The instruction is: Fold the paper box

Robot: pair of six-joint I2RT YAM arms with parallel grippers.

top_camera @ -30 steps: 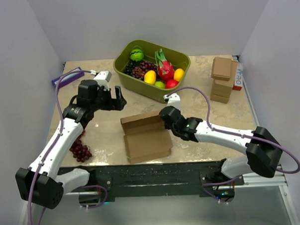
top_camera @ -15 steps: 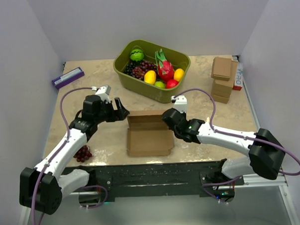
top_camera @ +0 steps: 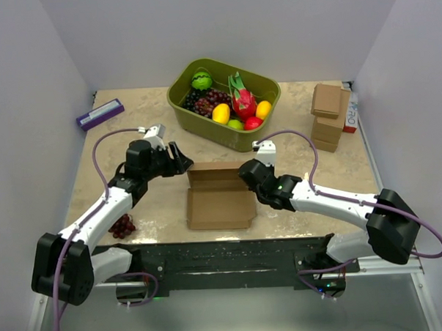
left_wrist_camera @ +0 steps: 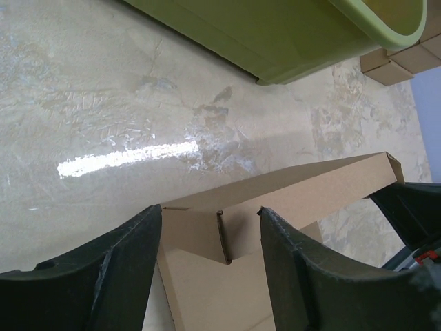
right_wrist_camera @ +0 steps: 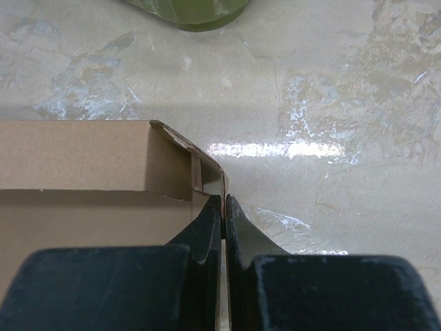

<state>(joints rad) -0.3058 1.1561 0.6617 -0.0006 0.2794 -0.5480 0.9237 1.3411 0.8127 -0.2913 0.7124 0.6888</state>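
The paper box (top_camera: 219,208) lies on the table (top_camera: 160,206) between the two grippers, its base flat and its open face up. It sits well short of the green bin (top_camera: 257,118) of fruit.

The right gripper (right_wrist_camera: 224,204) comes in low from the right. Its fingers (right_wrist_camera: 207,231) are pressed together on the thin right side wall of the box, pinching that strip of cardboard just this side of the rear right corner. My guess is that this grip is there to stand the side wall up and stop the light box from sliding while the other arm works.

The left gripper (left_wrist_camera: 210,219) hangs at the rear left corner with its fingers (left_wrist_camera: 127,258) spread. The corner, with its small tab and slot, shows in the gap between them, and I cannot tell whether either finger touches the cardboard. It looks lined up to close on that corner or push its flap in, which I take to be the step in hand.

The box's long axis runs left to right, from one gripper across to the other. The rear panel stands raised along the far edge, beyond both sets of fingertips. The low front edge faces the arm bases.
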